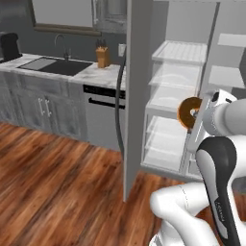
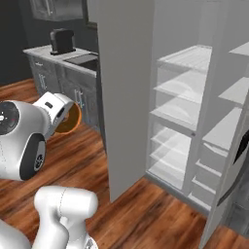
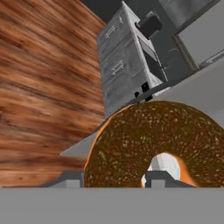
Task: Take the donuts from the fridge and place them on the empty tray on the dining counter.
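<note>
My gripper [image 3: 113, 178] is shut on a chocolate-brown ring donut [image 3: 157, 135], which it holds up in the air. In the left base view the donut [image 1: 189, 111] hangs in front of the open fridge's white shelves [image 1: 174, 89], at middle-shelf height. From the right base view the donut [image 2: 69, 119] sticks out past my white hand, left of the open grey fridge door [image 2: 124, 97]. The shelves [image 2: 182, 109] that I can see are bare. The tray and the dining counter are out of view.
The open fridge door [image 1: 137, 96] with its long dark handle stands edge-on left of the arm. Further left runs a kitchen counter with a sink [image 1: 57, 66], a knife block [image 1: 102, 56], a coffee machine and a dishwasher [image 1: 103, 120]. Wood floor [image 1: 53, 182] lies below.
</note>
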### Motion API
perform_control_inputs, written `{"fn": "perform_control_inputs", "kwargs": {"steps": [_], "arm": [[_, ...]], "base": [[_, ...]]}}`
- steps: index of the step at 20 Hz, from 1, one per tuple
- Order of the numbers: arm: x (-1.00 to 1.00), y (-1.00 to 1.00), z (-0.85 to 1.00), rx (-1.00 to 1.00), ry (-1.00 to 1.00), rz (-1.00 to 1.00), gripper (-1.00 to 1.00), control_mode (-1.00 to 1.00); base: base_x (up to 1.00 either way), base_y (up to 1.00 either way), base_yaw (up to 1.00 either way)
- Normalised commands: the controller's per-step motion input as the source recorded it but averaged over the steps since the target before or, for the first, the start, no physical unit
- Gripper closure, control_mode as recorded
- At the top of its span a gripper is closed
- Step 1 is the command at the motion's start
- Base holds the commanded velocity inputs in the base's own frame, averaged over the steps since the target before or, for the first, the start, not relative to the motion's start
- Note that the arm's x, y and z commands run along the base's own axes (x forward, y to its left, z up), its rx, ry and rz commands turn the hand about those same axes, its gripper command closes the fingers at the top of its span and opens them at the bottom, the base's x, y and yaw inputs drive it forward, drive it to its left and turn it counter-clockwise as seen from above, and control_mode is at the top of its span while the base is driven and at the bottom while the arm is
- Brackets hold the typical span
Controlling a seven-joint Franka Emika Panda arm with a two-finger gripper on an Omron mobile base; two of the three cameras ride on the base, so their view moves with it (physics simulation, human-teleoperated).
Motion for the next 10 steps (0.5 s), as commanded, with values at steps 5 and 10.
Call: {"fn": "perform_control_inputs", "kwargs": {"steps": [5, 10], "arm": [[0.0, 0.0, 0.0, 0.0, 0.0, 0.0, 1.0, 1.0], [0.0, 0.0, 0.0, 0.0, 0.0, 0.0, 1.0, 1.0]], "base": [[-1.0, 0.15, 0.0], [-1.0, 0.11, 0.0]]}}
